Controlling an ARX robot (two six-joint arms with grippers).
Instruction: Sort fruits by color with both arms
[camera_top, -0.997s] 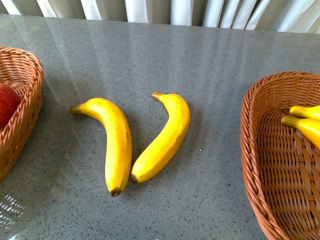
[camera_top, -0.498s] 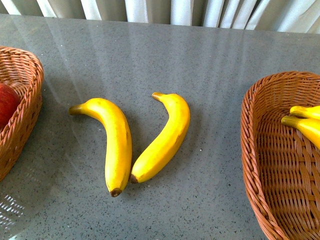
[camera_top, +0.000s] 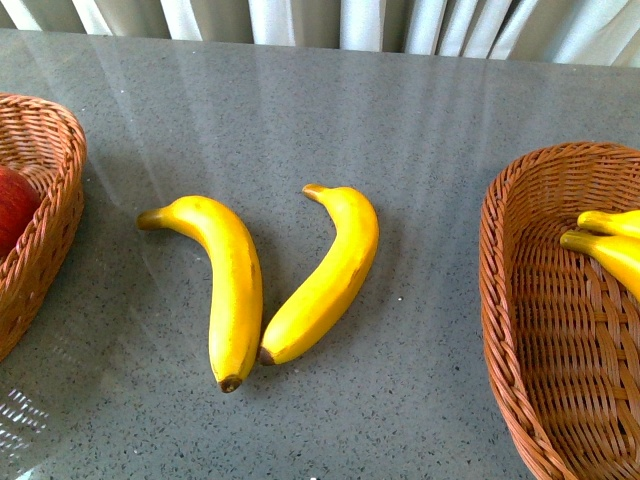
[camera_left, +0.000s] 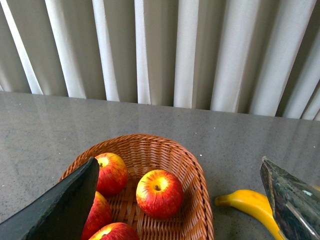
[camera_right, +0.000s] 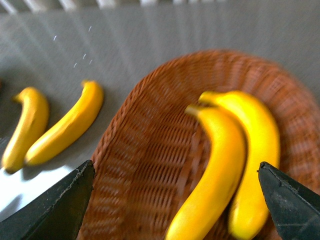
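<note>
You have 2 loose bananas at the centre of the grey table in the front view, lying in a V. The first banana sits toward 9 o'clock and the second banana toward 3 o'clock. Their stems point apart toward 12 o'clock. The second's dark tip rests against the first's side toward 6 o'clock.

At the 9 o'clock edge, the apple basket shows 1 red apple. At 3 o'clock, the banana basket holds 2 stored bananas, cut off by the frame.

Your left gripper hangs over the apple basket with its fingers spread wide and nothing between them. Below it lie 4 apples, 1 of them partly hidden behind a finger. The first banana's stem end lies on the table near the basket, not touching it.

Your right wrist view is blurred. The right gripper is also spread and holds nothing, over the banana basket, where the stored bananas lie side by side.
</note>
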